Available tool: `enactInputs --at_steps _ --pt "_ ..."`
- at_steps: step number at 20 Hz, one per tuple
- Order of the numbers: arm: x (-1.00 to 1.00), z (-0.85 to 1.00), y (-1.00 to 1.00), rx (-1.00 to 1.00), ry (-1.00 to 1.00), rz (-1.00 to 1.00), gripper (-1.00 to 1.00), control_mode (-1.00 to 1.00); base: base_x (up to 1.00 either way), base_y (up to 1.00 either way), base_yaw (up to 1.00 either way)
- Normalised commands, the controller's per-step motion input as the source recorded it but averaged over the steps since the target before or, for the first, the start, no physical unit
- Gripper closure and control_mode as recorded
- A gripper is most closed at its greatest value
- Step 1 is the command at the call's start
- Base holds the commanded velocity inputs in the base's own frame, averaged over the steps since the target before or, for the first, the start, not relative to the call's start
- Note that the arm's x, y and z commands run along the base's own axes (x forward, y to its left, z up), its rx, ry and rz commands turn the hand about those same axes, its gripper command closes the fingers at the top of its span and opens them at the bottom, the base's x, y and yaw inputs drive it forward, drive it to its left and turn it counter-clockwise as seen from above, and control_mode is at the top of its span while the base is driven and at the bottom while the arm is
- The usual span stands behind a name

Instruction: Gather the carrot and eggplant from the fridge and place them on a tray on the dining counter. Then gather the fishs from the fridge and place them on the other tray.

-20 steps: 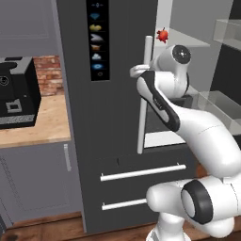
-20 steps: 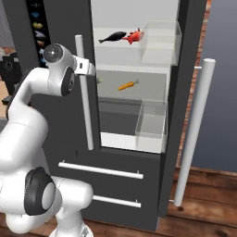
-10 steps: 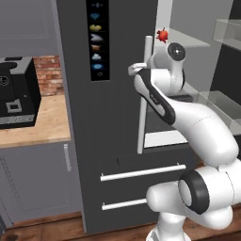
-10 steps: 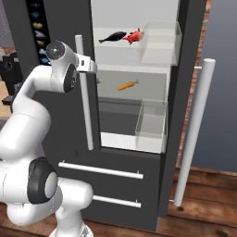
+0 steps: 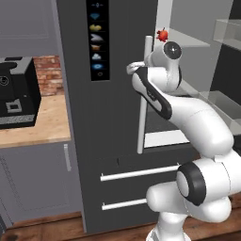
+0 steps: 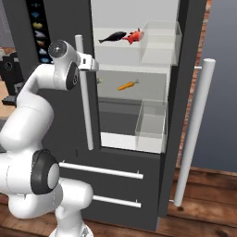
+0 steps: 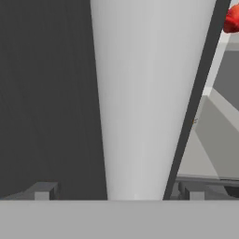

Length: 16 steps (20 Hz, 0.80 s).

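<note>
The fridge [image 5: 117, 117] is dark grey, and its right door [image 6: 194, 134] hangs open. My gripper [image 7: 116, 193] is open, and its fingertips [image 7: 42, 191] straddle the pale bar handle [image 7: 140, 93] of the closed left door. The base views show the hand at that handle [image 5: 145, 94] near its top. Inside, the carrot [image 6: 127, 85] lies on the middle shelf. On the top shelf a dark slim fish [image 6: 112, 37] lies against a red item [image 6: 135, 36]. The eggplant is hidden. The trays and the dining counter are out of view.
A black coffee machine [image 5: 16, 89] stands on a wooden counter [image 5: 33, 129] left of the fridge. Clear bins [image 6: 152, 125] sit on the fridge's right side. Two drawer bars [image 5: 141, 172] run below the doors. The open door's long handle [image 6: 192, 139] juts toward me.
The hand has eased a little forward onto the left door's handle, and the arm's lower links have turned. The jaws stay open.
</note>
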Motion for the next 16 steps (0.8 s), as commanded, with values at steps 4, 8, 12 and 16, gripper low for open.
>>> enactInputs --at_steps 4,8,12,16 --pt "0.30 0.00 0.00 0.00 0.00 0.00 -1.00 -1.00 0.00 0.00 0.00" --pt "0.35 0.00 0.00 0.01 0.00 0.00 -1.00 -1.00 0.00 0.00 0.00" --pt "0.43 -0.01 0.19 0.00 0.00 0.00 1.00 -1.00 0.00 0.00 0.00" --pt "0.13 0.00 0.20 0.00 0.00 0.00 1.00 -1.00 0.00 0.00 0.00"
